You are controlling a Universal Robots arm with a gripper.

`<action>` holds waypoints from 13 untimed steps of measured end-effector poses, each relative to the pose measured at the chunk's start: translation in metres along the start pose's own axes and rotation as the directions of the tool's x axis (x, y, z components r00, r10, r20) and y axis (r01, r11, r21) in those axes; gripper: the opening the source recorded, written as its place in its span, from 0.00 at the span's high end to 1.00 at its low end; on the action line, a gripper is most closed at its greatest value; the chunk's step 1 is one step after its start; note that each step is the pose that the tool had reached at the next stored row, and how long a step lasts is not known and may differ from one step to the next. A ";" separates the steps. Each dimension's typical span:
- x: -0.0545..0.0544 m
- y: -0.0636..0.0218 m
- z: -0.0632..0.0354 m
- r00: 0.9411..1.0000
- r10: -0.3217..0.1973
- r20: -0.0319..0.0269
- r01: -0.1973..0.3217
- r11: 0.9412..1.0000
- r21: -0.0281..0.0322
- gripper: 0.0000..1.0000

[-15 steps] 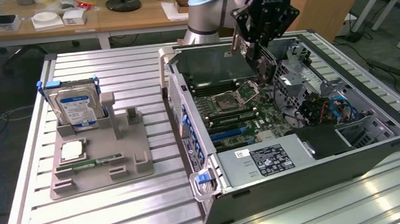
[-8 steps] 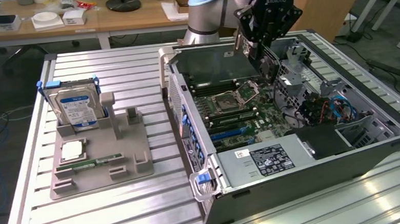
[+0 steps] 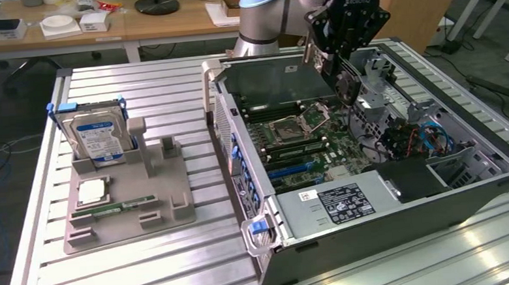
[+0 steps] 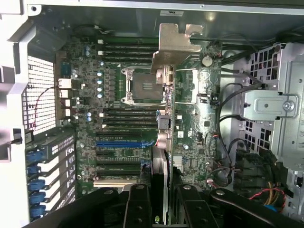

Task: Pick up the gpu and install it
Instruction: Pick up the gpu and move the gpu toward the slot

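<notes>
High on the exterior view's right, the gripper pinches the gpu over the open computer case. The card looks light, stiff and easy to break, so its edges seem the safest place to hold.

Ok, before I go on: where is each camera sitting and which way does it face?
Exterior view: off the arm, above the slatted metal table, looking down slantwise at the open dark-grey computer case; the pale-blue robot arm and its black hand show.
Wrist view: on the wrist, facing straight into the case at the green motherboard; the hand's black fingers clamp the thin black expansion card with silvery bracket.
Both share the case, motherboard, hand and card.
</notes>
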State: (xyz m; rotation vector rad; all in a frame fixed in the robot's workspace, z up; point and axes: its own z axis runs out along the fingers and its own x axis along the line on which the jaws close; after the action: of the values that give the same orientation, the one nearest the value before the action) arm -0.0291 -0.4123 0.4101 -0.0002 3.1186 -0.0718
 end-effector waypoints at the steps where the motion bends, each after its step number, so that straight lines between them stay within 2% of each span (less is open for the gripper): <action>1: -0.002 0.0000 0.0001 1.000 0.000 0.000 0.000 1.000 0.000 0.74; 13: -0.019 0.0000 0.0013 1.000 0.000 0.000 0.000 1.000 0.000 0.74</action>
State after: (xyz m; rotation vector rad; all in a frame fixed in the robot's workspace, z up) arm -0.0098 -0.4123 0.4093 -0.0003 3.1186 -0.0718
